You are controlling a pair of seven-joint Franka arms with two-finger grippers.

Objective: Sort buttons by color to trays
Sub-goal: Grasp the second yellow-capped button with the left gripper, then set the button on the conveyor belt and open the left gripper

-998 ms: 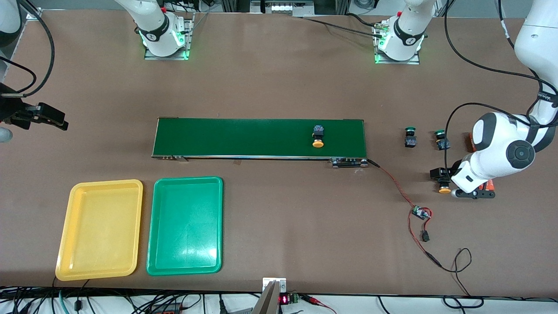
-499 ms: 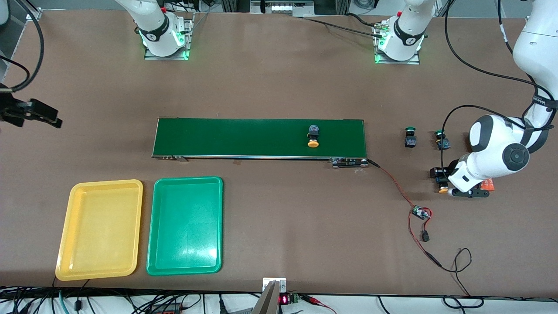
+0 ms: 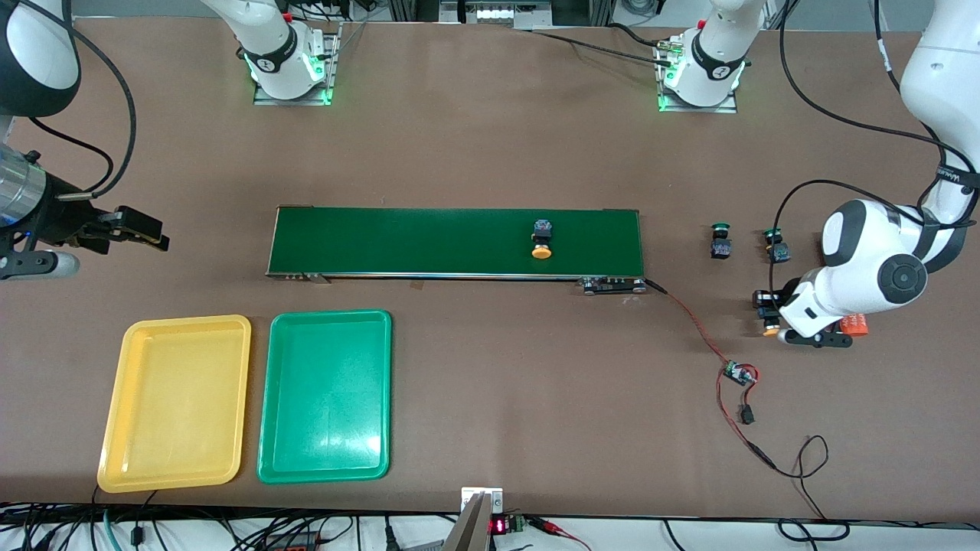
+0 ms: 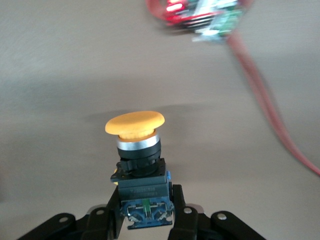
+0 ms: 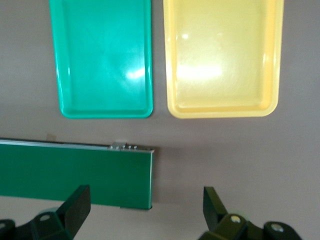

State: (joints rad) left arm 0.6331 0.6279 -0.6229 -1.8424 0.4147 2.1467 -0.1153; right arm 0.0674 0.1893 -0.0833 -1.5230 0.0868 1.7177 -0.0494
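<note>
Small yellow-capped push-button with black-and-blue body [image 4: 140, 165] clamped by its base between the left gripper [image 4: 146, 210] fingers, cap projecting past the fingertips, over the brown bench [image 3: 490, 153] at the left arm's end, right gripper [image 5: 145, 207] fingers spread apart, over the bench near the long dark-green conveyor belt [image 5: 75, 177].

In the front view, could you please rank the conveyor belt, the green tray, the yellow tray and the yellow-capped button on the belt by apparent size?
1. Conveyor belt, the largest.
2. Green tray and yellow tray: they look alike in size, so I would not rank one above the other.
3. Yellow-capped button on the belt, by far the smallest.
</note>
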